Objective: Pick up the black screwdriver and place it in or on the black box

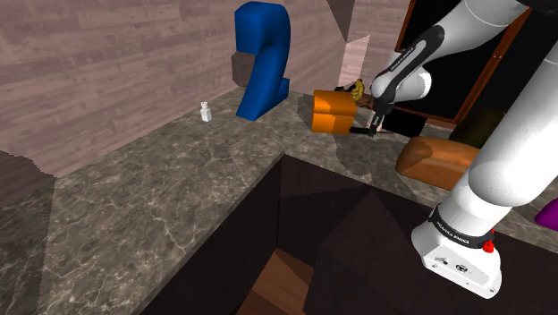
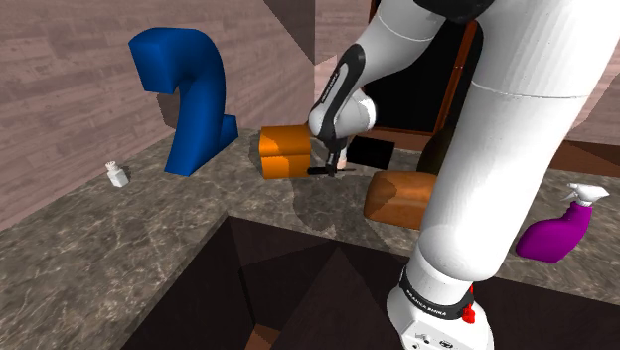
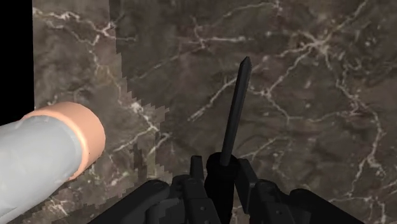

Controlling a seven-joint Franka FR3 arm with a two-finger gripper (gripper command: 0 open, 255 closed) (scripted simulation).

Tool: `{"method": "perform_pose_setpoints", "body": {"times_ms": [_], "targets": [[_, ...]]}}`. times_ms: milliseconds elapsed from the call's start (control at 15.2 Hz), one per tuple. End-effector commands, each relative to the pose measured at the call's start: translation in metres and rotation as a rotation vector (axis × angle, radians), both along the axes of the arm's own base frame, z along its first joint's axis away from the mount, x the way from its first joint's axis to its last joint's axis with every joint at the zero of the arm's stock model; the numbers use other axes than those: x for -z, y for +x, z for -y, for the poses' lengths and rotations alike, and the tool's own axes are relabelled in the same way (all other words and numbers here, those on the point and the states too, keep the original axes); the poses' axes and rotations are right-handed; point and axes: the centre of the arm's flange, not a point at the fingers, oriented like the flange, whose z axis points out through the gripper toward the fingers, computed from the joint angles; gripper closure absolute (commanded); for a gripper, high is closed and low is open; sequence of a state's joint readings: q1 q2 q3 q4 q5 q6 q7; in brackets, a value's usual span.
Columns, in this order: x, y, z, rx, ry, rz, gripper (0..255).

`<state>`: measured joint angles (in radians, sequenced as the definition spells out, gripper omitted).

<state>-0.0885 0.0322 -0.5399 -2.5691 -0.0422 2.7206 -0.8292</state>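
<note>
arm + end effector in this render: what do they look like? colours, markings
Arm: glossy white rounded links, with a dark joint section near the wrist. A black band with white lettering rings the lowest link, with a small red button just below it. End effector: all black, two blocky fingers.

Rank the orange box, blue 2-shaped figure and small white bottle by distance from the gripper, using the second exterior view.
1. Orange box, right beside the gripper.
2. Blue 2-shaped figure, farther toward that view's left.
3. Small white bottle, farthest left.
</note>
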Motion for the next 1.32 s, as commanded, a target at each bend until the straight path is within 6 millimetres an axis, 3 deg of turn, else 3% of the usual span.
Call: {"method": "perform_pose_setpoints", "body": {"times_ms": [0, 1254], "targets": [[-0.010, 0.001, 0.000, 0.000, 0.000, -0.001, 255], [-0.111, 0.001, 0.000, 0.000, 0.000, -0.001, 255]]}}
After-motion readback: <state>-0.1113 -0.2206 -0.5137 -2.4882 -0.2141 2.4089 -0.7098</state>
